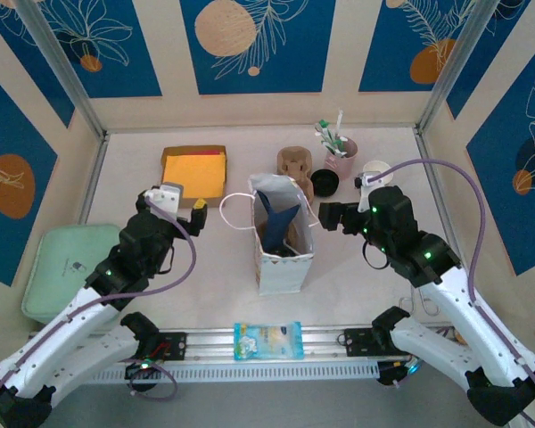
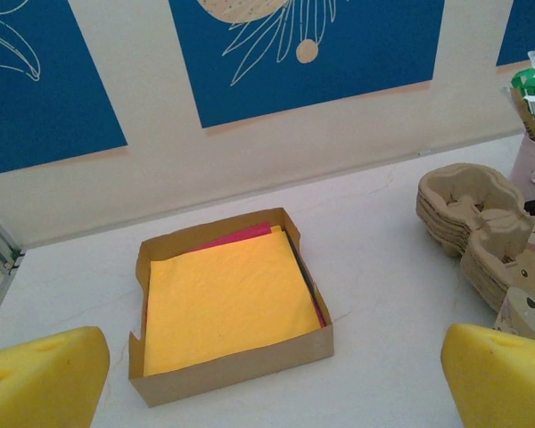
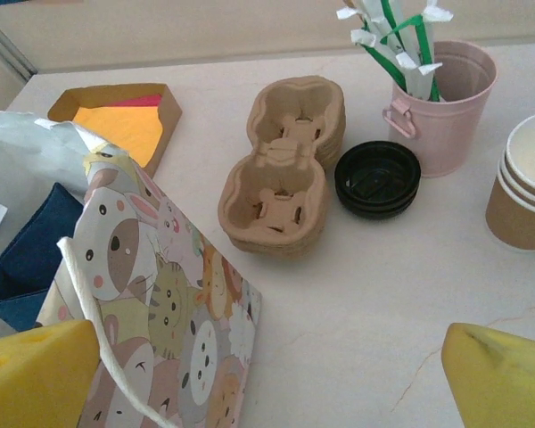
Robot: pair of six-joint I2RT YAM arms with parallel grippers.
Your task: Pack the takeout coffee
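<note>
Right gripper (image 3: 267,383): jaws spread, empty, at three o'clock of paper bag (image 1: 283,254); best lifted straight, clear of rope handle (image 3: 94,339).

Bright, even light; soft shadows.

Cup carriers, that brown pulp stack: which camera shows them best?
Right wrist view: the cup carriers sit whole and close, both wells seen from above. The left wrist view has them at its right edge, side-on and partly cut off. The top external view shows them small, beyond the paper bag.
</note>
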